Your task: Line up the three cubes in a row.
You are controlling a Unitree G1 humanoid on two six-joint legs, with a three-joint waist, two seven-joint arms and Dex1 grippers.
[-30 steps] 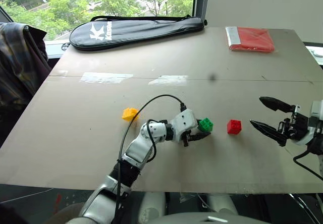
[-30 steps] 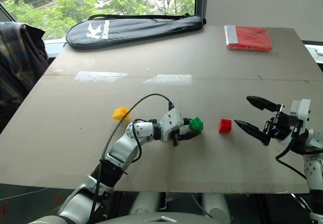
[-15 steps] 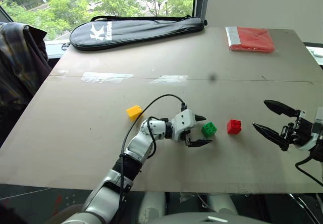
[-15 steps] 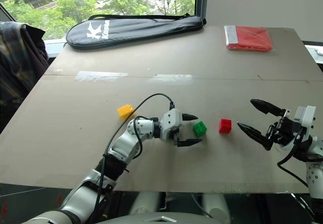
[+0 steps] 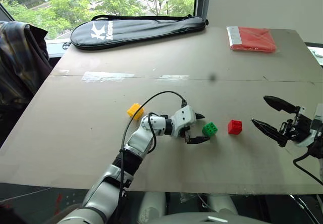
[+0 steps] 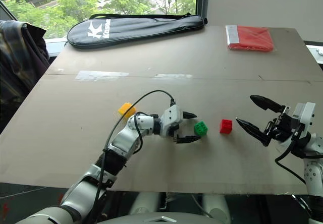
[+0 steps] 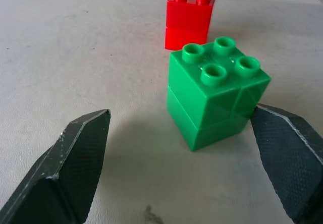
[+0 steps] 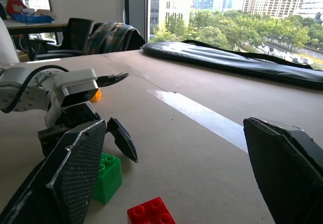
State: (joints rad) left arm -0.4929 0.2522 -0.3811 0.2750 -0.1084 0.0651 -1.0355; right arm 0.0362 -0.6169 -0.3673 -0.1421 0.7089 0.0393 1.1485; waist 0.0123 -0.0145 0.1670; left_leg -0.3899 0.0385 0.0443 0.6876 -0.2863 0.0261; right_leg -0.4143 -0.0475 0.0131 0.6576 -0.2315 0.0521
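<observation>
- Near frame centre: green cube point(image 5: 210, 128) sits loose on the table point(image 5: 101, 148), red cube point(image 5: 234, 126) just beside it, yellow cube point(image 5: 135, 111) well apart to the left.
- Left gripper point(image 5: 198, 128) spread wide around green, gripping nothing; right gripper point(image 5: 271, 115) wide open, empty.
- Risk: withdrawing fingers could clip green, skewing the row.

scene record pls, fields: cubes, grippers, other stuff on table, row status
green cube: upright on table, between the open left gripper fingers, not gripped
red cube: just right of green, small gap
yellow cube: apart, left of the left arm
right gripper: open, empty, right of red
other: black racket bag far left, red packet far right
row status: green and red lined up, yellow not yet
</observation>
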